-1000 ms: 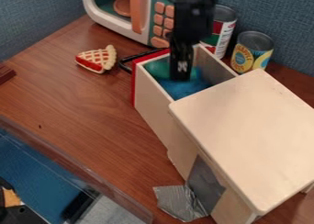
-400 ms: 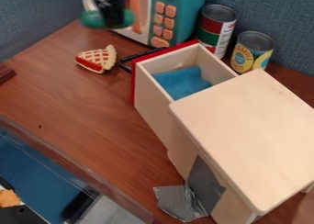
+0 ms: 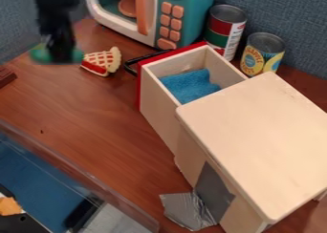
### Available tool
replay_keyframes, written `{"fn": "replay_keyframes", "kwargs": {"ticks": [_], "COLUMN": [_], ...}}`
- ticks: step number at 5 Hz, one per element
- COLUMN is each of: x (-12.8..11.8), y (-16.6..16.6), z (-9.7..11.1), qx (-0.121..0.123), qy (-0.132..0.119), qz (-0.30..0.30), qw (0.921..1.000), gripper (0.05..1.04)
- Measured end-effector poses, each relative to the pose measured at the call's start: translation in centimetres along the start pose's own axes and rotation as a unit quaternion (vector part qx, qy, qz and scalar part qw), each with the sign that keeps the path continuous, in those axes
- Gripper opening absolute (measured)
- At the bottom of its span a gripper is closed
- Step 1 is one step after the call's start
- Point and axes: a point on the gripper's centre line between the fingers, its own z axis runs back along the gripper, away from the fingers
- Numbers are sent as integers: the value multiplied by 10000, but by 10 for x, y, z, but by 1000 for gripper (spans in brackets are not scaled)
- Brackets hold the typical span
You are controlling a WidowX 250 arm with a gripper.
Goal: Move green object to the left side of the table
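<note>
Green object (image 3: pixel 39 55), blurry, is in the gripper (image 3: pixel 62 59), upper left of view, near the left-hand stretch of the wooden table (image 3: pixel 89 108). Gripper is narrowed on it, green sticking out on both sides of the dark fingertips. Exact shape unclear; can't tell if it touches the table.

Versus first frame: gripper and green object are out of the open drawer (image 3: pixel 158 91), where both show then. Versus the second frame: both are lower in view and further left, off the front of the toy microwave (image 3: pixel 202 12), so its door and orange handle show again.

Just right of the green object in view: toy pie slice (image 3: pixel 102 61), lattice top, red filling, same spot in all frames. Right of that, black drawer handle (image 3: pixel 131 65) on the drawer's red front; same place as before. Blue cloth (image 3: pixel 190 85) lies inside the drawer, in plain sight now, partly hidden by the gripper in the first frame.

Further out, unchanged: red-and-green can (image 3: pixel 224 29) beside microwave, yellow-label can (image 3: pixel 262 55) next to it, both behind the drawer. Light wood cabinet (image 3: pixel 256 136) at right, gray tape (image 3: pixel 191 210) at its lower side.
</note>
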Motion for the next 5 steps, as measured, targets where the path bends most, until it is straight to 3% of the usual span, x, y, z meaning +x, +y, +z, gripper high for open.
{"fn": "replay_keyframes", "kwargs": {"ticks": [1,2,3,4,5], "x": [-30,-54,-64,-62,-78], "y": [0,-6,-12,-14,-14], "z": [-29,-57,-58,-28,27], "qx": [-442,-918,-1187,-1122,-679], "qy": [255,585,877,693,317], "qz": [113,154,211,54,203], "qw": [9986,9939,9888,9913,9970], "gripper": [367,430,744,987,1000]}}
